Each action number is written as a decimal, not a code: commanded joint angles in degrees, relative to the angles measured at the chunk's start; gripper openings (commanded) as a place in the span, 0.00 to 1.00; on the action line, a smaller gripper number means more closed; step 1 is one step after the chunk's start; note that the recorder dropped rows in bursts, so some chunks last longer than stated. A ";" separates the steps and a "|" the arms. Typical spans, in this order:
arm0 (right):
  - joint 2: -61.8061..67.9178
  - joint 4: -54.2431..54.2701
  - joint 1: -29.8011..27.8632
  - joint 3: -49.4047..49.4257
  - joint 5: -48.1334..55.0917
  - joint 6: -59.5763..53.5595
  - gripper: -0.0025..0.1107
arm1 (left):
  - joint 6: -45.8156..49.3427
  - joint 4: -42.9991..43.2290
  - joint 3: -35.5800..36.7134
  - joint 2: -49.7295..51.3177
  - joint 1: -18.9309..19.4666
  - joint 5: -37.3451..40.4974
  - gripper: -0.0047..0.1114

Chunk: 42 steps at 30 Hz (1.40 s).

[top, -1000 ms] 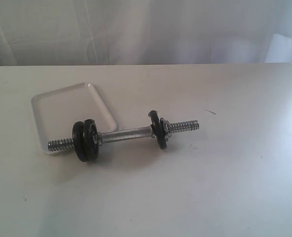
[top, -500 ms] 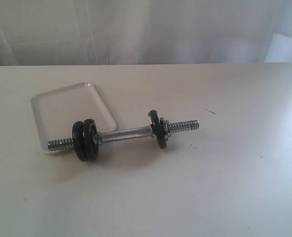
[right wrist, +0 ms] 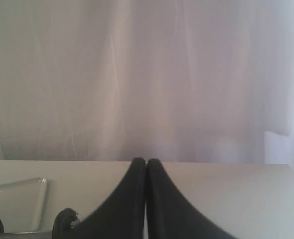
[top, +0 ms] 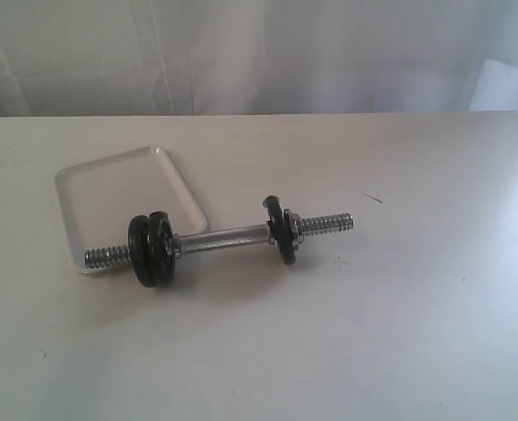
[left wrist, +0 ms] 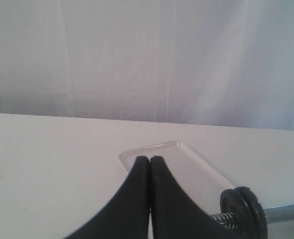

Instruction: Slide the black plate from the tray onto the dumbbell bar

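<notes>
left hand (left wrist: 149,160): sitting pinched together, empty
right hand (right wrist: 146,162): sitting pinched together, empty
dumbbell bar (top: 222,237): lying over near rim of tray (top: 109,180), well inside table (top: 372,333) edges

Chrome threaded dumbbell bar (top: 223,237); glossy white tray (top: 109,189)

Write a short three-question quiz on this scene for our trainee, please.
1. How many plates are on the bar? A) one B) two C) three
2. True or false: one more plate lies in the tray.
3. Fill in: the left gripper and the right gripper are both ____.

Key: 1 C (two at one end, one at the other); 2 false, nothing lies in it; 3 shut.
</notes>
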 commanded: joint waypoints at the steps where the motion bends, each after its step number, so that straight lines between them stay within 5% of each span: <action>1: -0.23 0.14 -0.19 7.53 -8.36 0.28 0.02 | -0.64 -0.64 7.35 -0.40 0.09 -7.29 0.04; 5: -0.23 -0.24 -0.19 15.40 -13.38 -3.19 0.02 | 0.36 0.22 13.55 -0.40 0.09 -9.57 0.04; 7: -0.23 -0.24 -0.19 18.49 -15.88 -4.54 0.02 | 2.95 0.99 13.55 -0.40 0.09 -3.46 0.04; 42: -0.23 1.32 -0.19 18.49 -8.47 -2.77 0.02 | 5.89 3.01 13.55 -0.40 0.09 4.24 0.04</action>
